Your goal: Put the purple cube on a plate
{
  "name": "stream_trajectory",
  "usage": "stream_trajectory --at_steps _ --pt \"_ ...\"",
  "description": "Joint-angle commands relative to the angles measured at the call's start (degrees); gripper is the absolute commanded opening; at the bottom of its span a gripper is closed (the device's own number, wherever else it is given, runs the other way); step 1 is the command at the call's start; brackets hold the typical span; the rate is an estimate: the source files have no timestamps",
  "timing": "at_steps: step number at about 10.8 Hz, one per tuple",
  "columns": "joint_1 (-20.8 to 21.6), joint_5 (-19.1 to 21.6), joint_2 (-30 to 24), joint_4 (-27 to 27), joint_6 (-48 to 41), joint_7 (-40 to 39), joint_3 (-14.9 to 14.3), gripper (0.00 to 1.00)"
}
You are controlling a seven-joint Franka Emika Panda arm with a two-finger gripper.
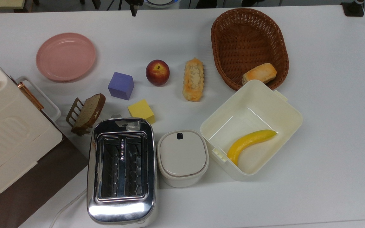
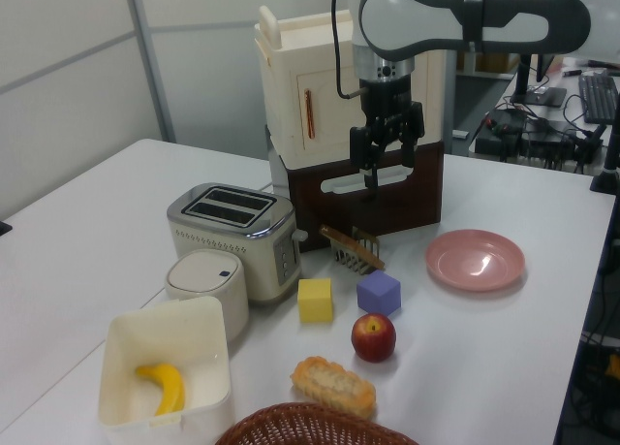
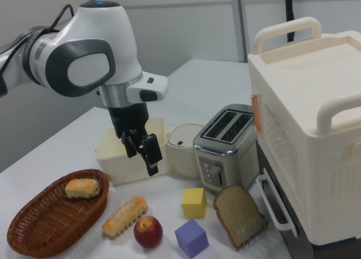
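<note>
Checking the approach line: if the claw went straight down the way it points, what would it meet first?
Probably the bare white table close to the round red apple, or possibly the apple itself; depth is unclear. The open claw hangs high above them.

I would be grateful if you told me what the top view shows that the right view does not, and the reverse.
Top view alone: the pink plate with nothing on it, and the banana lying inside the cream box.

Right view alone: the gripper held in the air above the table, with nothing between its fingers.

Both: the purple cube resting on the table beside the apple and the yellow cube, plus the toaster and the basket holding a bun.
</note>
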Motion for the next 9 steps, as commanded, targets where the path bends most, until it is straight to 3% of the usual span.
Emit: stream_trajectory --at_steps 1,3,5,6,7,9 --pt "0.54 1.14 0.02 0.4 -1.7 0.1 -0.55 1.0" --pt "0.98 0.7 -0.5 -0.47 -1.53 0.1 -0.2 1.0" --pt "1.42 0.87 -5.04 -10.43 8.08 2.71 0.33 1.0" --pt "0.72 1.22 -7.69 -16.41 16.15 9.26 1.81 1.0" --pt "0.2 0.62 -8.41 -20.21 20.49 13.33 4.17 1.0" --pt "-1.82 0.44 -9.72 -24.1 24.64 13.46 4.72 1.0"
